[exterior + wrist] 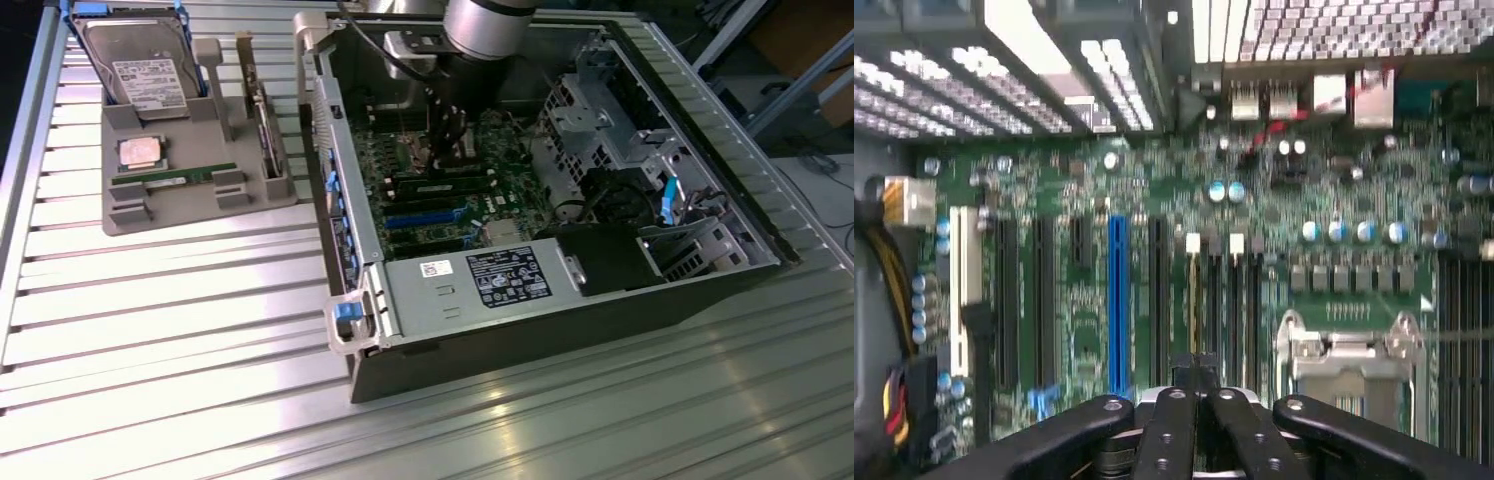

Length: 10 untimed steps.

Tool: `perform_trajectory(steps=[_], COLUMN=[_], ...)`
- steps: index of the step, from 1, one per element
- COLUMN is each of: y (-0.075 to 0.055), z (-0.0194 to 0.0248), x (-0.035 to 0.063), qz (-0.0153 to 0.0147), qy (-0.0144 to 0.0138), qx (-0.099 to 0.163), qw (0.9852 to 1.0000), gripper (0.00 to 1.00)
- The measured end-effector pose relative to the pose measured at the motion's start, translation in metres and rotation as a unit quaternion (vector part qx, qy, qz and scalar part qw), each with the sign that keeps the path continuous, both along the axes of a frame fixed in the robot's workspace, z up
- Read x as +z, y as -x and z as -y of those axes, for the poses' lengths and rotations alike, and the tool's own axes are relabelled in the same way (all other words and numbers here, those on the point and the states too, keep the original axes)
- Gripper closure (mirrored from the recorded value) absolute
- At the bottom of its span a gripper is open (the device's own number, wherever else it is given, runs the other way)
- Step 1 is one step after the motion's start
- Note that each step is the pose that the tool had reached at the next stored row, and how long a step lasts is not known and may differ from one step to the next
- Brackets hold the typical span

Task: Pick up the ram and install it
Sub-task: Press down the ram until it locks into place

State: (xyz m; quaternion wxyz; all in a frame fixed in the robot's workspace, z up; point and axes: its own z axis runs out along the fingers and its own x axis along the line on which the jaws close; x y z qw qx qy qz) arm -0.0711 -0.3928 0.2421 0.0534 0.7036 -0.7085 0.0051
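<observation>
Ram (187, 177) lies flat in the grey tray (134, 215) at the upper left of the exterior view: a long, thin green stick with a pale label, set in a groove near the tray's lower edge. Just above it in the tray sits a square silver processor (140, 152). Higher up a hard drive (140, 65) with a white label leans in its holder. A card (267, 130) stands on edge along the tray's right side.

To the right of the tray the open case (534, 330) lies on its side on the ribbed table (160, 380). In it I see the green motherboard (454, 210), and a silver power supply (467, 285) with a label at its lower edge.

The arm reaches down into the case, with the gripper (447, 150) close above the motherboard, well apart from the tray. In the wrist view the black fingers (1169, 430) are drawn together over the board, beside a blue slot (1117, 300). I cannot tell whether anything thin is pinched between them.
</observation>
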Motion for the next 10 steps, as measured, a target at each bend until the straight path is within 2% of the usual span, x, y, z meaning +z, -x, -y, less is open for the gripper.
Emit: perform_trajectory(steps=[1, 2, 3, 8, 10], y=[0.009, 0.022, 0.025, 0.026, 0.026], z=[0.0000, 0.0000, -0.0001, 0.0000, -0.0001], x=[-0.0005, -0.0016, -0.0032, -0.0124, -0.0117], qz=[0.0002, 0.0002, 0.0003, 0.0001, 0.0009], qy=[-0.0004, -0.0021, -0.0030, -0.0038, -0.0057], qx=[0.000, 0.000, 0.000, 0.000, 0.001], qw=[1.0000, 1.0000, 1.0000, 1.0000, 1.0000], gripper=[0.89, 0.89, 0.89, 0.89, 0.89])
